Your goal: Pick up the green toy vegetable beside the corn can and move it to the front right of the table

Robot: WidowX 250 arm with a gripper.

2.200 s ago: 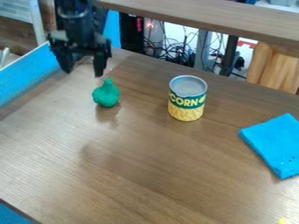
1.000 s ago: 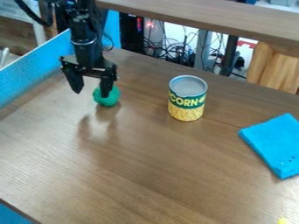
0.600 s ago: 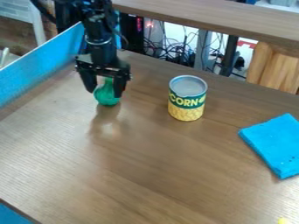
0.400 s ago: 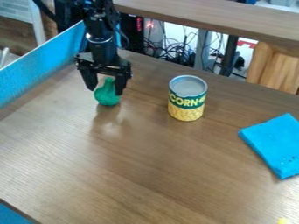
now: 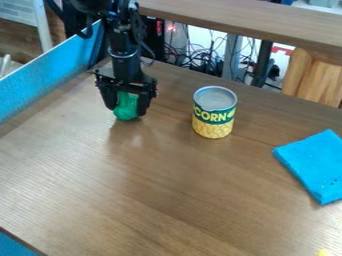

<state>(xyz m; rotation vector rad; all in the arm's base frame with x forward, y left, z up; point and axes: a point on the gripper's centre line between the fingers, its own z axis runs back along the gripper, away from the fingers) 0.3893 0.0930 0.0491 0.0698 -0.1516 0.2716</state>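
Observation:
The black gripper [image 5: 127, 111] hangs low over the upper left of the table [image 5: 167, 185], its fingers open on either side of a green bulb-shaped object [image 5: 127, 107]. One finger is at the object's left and one at its right, both close to its sides; whether they touch it I cannot tell. The object's narrow top is hidden behind the gripper, and its rounded lower part rests on the wood. To the right, a corn can [image 5: 214, 112] stands upright, apart from the gripper.
A folded blue cloth [image 5: 314, 165] lies near the right edge. A blue panel [image 5: 50, 72] runs along the left side of the table, and a wooden ledge [image 5: 247, 21] crosses behind it. A small yellow thing [image 5: 323, 252] shows at the bottom right.
From the upper left, the gripper has come down and to the right, until its fingers flank the green object. The can and the cloth have stayed in place.

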